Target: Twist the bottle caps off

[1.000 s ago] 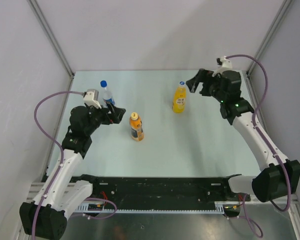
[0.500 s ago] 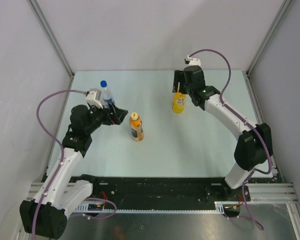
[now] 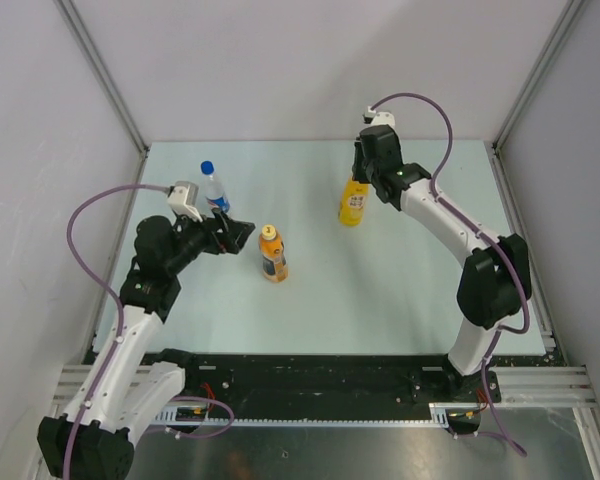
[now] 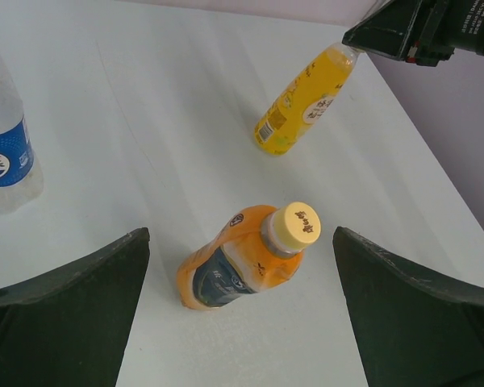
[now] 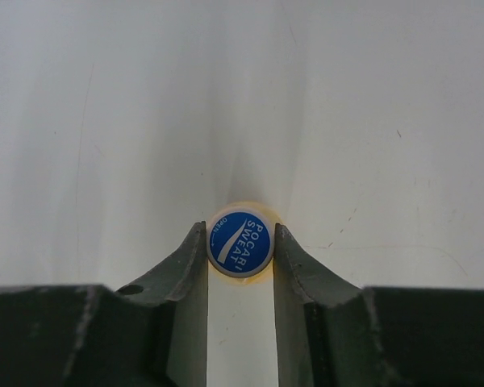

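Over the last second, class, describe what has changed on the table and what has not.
The right gripper swung in from the right, over the tall yellow bottle, and shut on its cap. The left gripper stayed open near the water bottle; that bottle and the short orange bottle kept their places.

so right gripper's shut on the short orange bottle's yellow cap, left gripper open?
No: the right gripper is shut on the round blue-and-white plastic cap of the tall yellow plastic bottle, per the right wrist view. Left gripper open, yes.
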`<state>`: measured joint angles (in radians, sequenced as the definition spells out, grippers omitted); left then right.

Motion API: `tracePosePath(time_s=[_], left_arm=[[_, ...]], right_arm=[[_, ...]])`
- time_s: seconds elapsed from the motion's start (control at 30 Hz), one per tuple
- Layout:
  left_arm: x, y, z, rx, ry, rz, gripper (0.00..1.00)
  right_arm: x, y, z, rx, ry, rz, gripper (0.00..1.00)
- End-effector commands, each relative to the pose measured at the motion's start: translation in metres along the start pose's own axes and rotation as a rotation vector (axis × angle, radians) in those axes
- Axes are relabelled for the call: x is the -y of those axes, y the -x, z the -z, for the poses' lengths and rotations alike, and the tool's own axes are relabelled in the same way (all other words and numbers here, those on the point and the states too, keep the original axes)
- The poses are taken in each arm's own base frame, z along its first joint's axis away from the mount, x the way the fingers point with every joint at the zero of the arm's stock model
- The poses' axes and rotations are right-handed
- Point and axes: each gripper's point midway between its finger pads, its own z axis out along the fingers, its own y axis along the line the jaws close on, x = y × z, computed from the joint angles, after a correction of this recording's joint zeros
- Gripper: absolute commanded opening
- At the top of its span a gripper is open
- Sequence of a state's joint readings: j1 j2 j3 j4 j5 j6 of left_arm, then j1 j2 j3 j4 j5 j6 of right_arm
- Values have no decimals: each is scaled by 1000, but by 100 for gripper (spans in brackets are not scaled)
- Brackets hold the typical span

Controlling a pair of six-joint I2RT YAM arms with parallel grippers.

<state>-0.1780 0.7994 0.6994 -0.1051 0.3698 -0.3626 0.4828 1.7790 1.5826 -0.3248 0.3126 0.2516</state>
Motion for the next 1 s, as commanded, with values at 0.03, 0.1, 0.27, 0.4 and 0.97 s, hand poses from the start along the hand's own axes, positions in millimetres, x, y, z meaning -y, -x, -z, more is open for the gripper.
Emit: tracePosePath(time_s=[0.03,0.1,0.27,0.4,0.97], left_arm=[[18,34,7,68,-46,-28,99],[31,51,9,88,-86,-44,100],[65,97,14,129,-171,-49,100],[100,127,19,153,-239,-78,100],[180,43,-30,-254,-536,-159,100]], right_arm=[[-8,46,43,80,78,-45,0],[-10,52,59,88,112,-60,0],[-10,59,107,69,236,-117,0],[-10,63,152,53,364,-156,0],[-26,27,207,-225,788,-302,0]])
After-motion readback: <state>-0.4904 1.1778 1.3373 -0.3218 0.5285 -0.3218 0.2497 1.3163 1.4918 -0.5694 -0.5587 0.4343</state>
